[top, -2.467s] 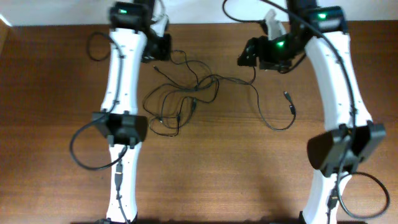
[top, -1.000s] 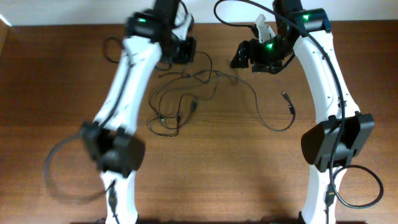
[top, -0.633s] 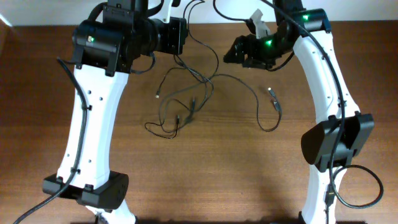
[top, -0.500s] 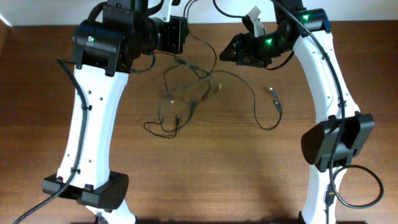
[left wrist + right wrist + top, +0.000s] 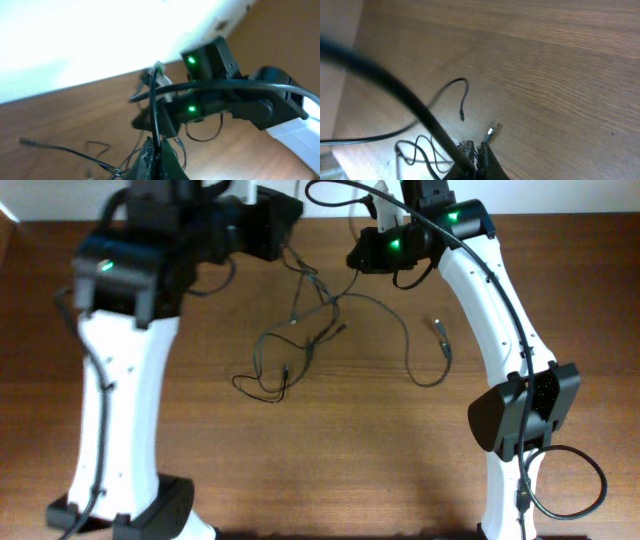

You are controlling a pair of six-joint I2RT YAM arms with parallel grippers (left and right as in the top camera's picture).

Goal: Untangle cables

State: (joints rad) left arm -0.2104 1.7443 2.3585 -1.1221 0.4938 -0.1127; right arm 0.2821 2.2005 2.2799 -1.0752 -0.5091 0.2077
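Note:
The cables form a loose knot on the wooden table, with loops trailing toward the front. My left gripper is raised at the back, shut on one thin black cable that runs up out of its fingertips. More cable strands hang below it. My right gripper is right of the knot with its jaws together, and a thin dark strand shows pinched between them. A silvery plug lies just beyond its fingertips. Another plug lies to the right.
The right arm's thick black cable crosses close in front of the right wrist camera. The right arm's wrist with its green lights shows in the left wrist view. A pale wall borders the table's far edge.
My right gripper has moved left and back and has shut. My left arm has risen with its cable, drawing the knot's strands upward and tighter.

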